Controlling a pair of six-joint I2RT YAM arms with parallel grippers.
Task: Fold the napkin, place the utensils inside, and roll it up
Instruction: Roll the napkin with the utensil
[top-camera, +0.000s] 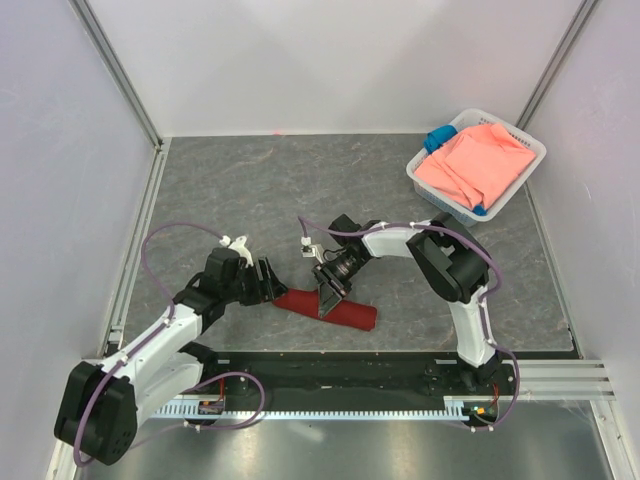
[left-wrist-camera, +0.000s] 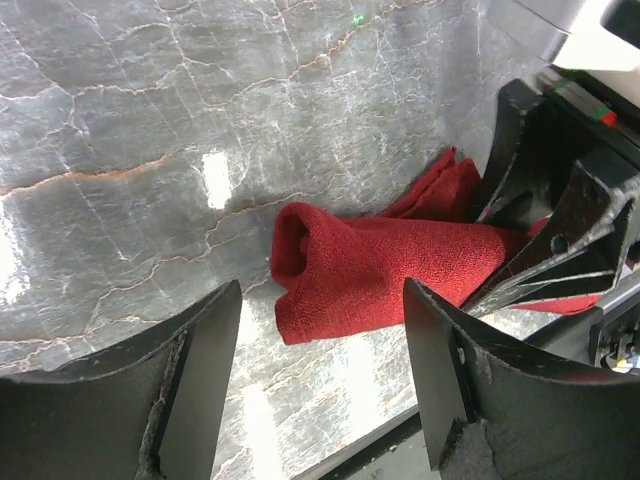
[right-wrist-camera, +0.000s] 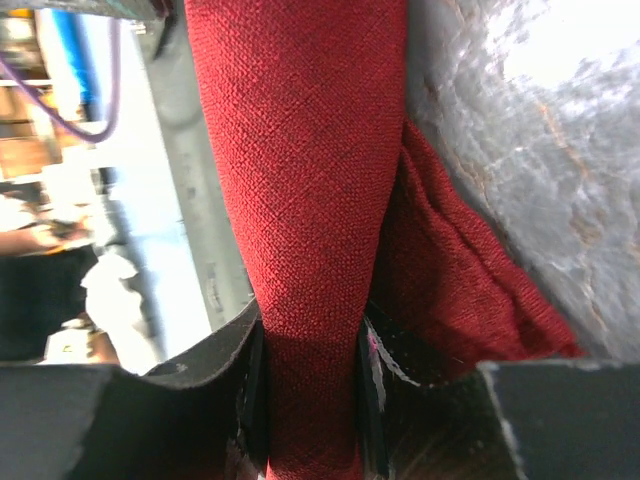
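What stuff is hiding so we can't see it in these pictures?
- The utensils: no view shows them; maybe inside the rolled napkin, cannot tell.
- Middle of the napkin, top view: covered by the right hand.
- Napkin's near end, right wrist view: cut off by the bottom edge.
- The blue cloth, top view: mostly under the pink cloth in the basket.

The rolled napkin (left-wrist-camera: 370, 270) conceals its inside, the right tool (top-camera: 328, 298) covers its middle from above, and pink cloth (top-camera: 475, 165) mostly buries a blue cloth (top-camera: 438, 138) in the basket (top-camera: 440, 198) at the desk's far right corner.
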